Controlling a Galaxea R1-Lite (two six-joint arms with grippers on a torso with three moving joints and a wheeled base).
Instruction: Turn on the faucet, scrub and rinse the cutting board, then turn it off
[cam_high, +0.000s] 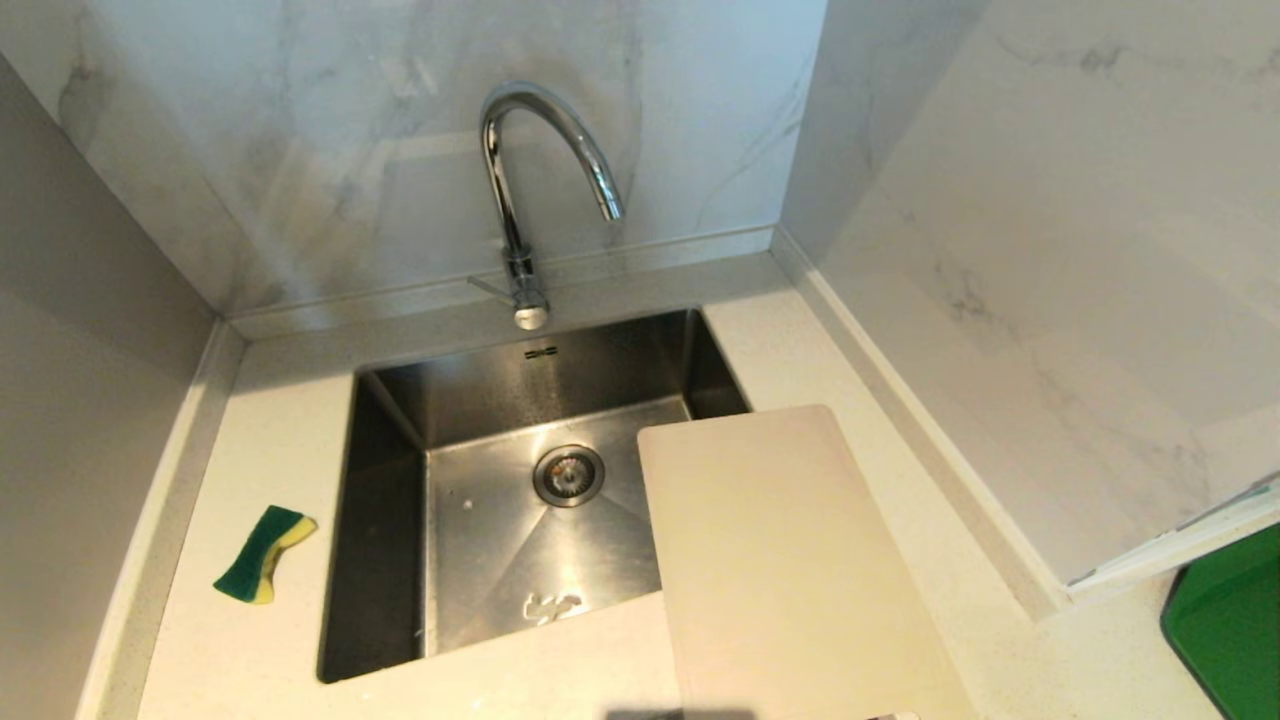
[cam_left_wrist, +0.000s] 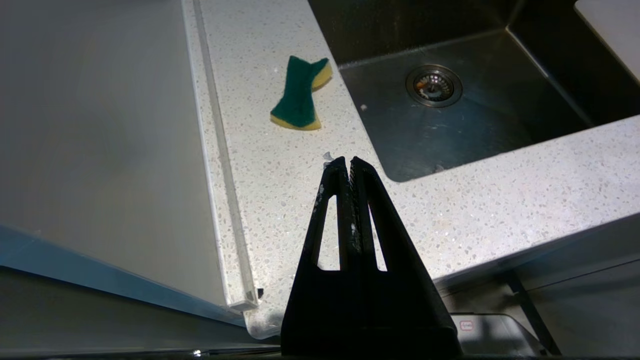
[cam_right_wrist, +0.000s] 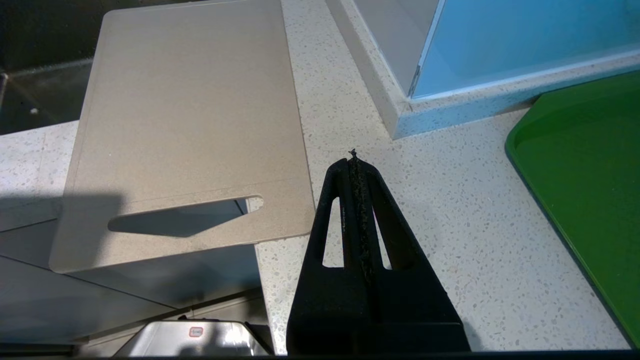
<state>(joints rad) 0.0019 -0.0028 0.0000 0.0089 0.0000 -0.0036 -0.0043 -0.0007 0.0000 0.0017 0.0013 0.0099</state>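
The chrome gooseneck faucet (cam_high: 520, 200) stands behind the steel sink (cam_high: 390, 440), its thin lever pointing left at the base; no water runs. The beige cutting board (cam_high: 790, 560) lies on the counter right of the sink, one corner over the basin. Its handle slot end overhangs the counter's front edge in the right wrist view, cutting board (cam_right_wrist: 190, 115). My left gripper (cam_left_wrist: 348, 161) is shut and empty above the counter near the sink's front left corner. My right gripper (cam_right_wrist: 353, 161) is shut and empty just right of the board. Neither gripper shows in the head view.
A green-and-yellow sponge (cam_high: 265, 553) lies on the counter left of the sink, also visible as the sponge (cam_left_wrist: 300, 95). A green tray (cam_high: 1230, 620) sits at the far right, beyond a marble wall corner (cam_high: 1060, 590). Walls close in on left, back and right.
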